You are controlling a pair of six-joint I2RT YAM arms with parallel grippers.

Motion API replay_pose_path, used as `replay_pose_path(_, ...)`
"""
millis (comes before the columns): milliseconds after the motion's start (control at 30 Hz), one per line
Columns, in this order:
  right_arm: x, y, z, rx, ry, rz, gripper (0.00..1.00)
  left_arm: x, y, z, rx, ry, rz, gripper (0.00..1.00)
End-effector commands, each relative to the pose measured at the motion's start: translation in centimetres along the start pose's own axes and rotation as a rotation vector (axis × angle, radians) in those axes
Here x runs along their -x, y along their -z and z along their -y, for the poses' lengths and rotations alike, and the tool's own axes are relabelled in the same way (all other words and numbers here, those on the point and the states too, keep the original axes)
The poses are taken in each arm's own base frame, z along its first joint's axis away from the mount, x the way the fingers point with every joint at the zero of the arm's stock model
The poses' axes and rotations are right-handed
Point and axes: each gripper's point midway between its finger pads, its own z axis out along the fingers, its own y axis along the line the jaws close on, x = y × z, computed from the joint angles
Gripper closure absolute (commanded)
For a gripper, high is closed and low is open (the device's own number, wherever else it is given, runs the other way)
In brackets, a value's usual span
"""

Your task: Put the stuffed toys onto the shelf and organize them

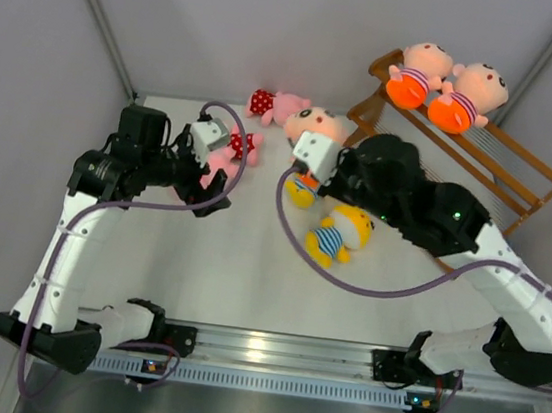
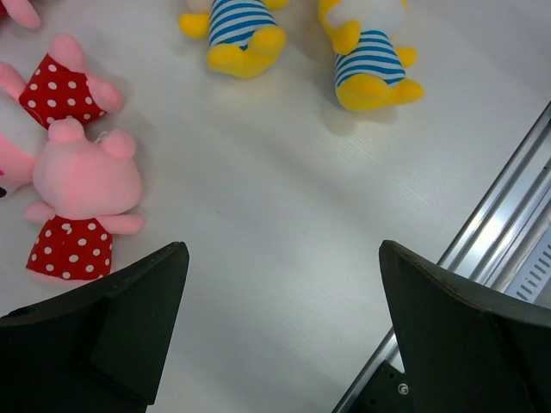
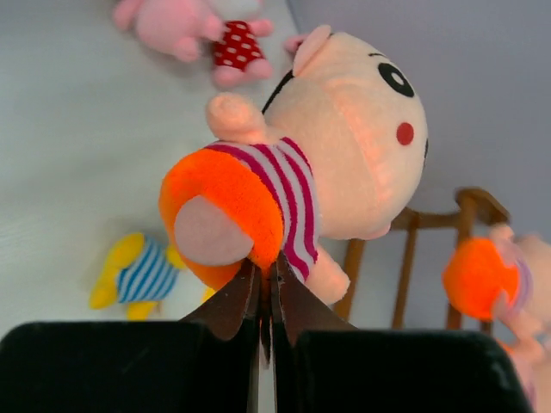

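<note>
My right gripper [image 3: 267, 274] is shut on the orange shorts of a peach-headed doll [image 3: 344, 146] and holds it in the air left of the wooden shelf [image 1: 508, 164]; the doll's head shows in the top view [image 1: 316, 124]. Two more peach dolls [image 1: 418, 75] [image 1: 471, 97] lie on the shelf's top tier. Two yellow striped dolls [image 1: 338, 232] [image 1: 303, 190] lie on the table below the right arm. Pink polka-dot dolls lie at the back [image 1: 276, 106] and beside my left gripper [image 1: 235, 149]. My left gripper [image 2: 284, 258] is open and empty above bare table, in front of the pink dolls [image 2: 82, 185].
An aluminium rail [image 1: 258, 350] runs along the table's near edge and shows in the left wrist view [image 2: 508, 215]. Grey walls close the left, back and right sides. Purple cables loop over both arms.
</note>
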Motion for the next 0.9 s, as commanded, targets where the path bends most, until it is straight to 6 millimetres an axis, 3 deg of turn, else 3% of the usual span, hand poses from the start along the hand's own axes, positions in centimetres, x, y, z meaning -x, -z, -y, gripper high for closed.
replay_pose_path(0, -2.4, 8.0, 9.2, -0.329, -0.086, -0.045, 1.0, 0.6, 1.6, 0.3, 0.047, -0.022, 0.032, 0.02)
replay_pose_path(100, -3.8, 12.1, 12.9, -0.49, -0.111, -0.08, 1.0, -0.2, 1.3, 0.6, 0.031, -0.016, 0.02, 0.02)
replay_pose_path(200, -6.6, 15.6, 16.6, -0.642, -0.156, -0.158, 1.0, -0.7, 1.0, 0.6, 0.025, -0.01, 0.008, 0.02)
replay_pose_path(333, -10.2, 18.7, 18.6, -0.765, -0.2, -0.286, 1.0, -1.0, 0.8, 0.9, 0.01, 0.0, 0.006, 0.02)
replay_pose_path(400, -12.6, 19.3, 19.8, -0.796, -0.191, -0.357, 1.0, -1.4, 0.7, 1.1, 0.004, 0.005, 0.0, 0.02)
replay_pose_path(700, -18.0, 17.2, 22.8, -0.713, -0.167, -0.37, 1.0, -1.9, 1.0, 1.8, -0.013, -0.005, 0.009, 0.02)
replay_pose_path(867, -22.1, 15.6, 23.2, -0.656, -0.182, -0.364, 1.0, -1.9, 0.9, 1.9, -0.017, 0.005, 0.009, 0.02)
